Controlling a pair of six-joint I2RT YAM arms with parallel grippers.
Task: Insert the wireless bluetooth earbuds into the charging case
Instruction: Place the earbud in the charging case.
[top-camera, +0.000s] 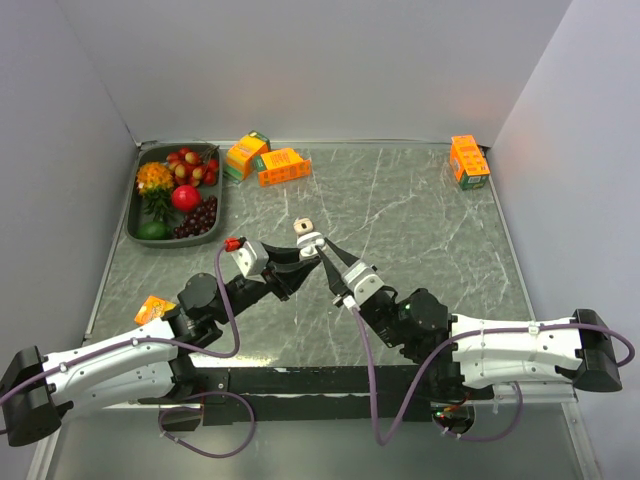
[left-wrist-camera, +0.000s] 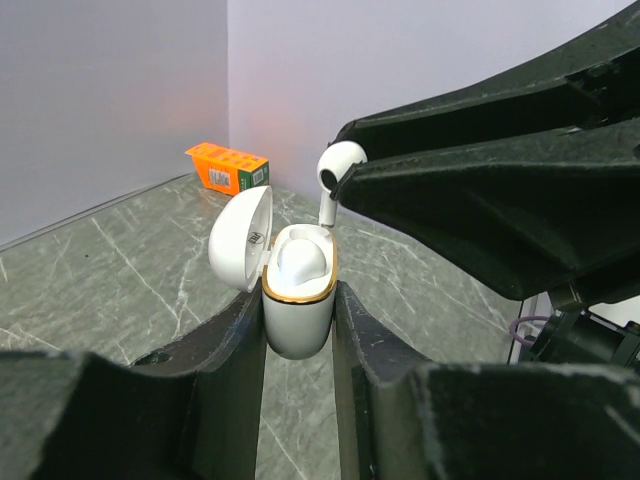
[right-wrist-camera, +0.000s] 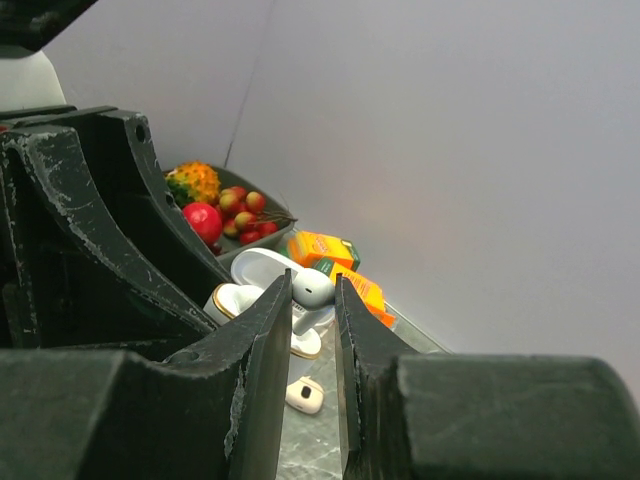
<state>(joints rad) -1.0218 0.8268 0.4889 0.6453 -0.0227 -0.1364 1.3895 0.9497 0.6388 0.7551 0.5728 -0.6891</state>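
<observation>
Above the surface (top-camera: 420, 230), the right claw (right-wrist-camera: 314, 305), nearly closed, pinches the earbud (left-wrist-camera: 338, 165) by its head, stem down over the open case (left-wrist-camera: 296, 325) clamped in the left claw (left-wrist-camera: 298, 300); both look light, hard, slick.

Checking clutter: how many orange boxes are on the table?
4. Green-ended box and long box lie side by side at the back; corner box back right; near box beside the left arm. Arms may hide more.
</observation>
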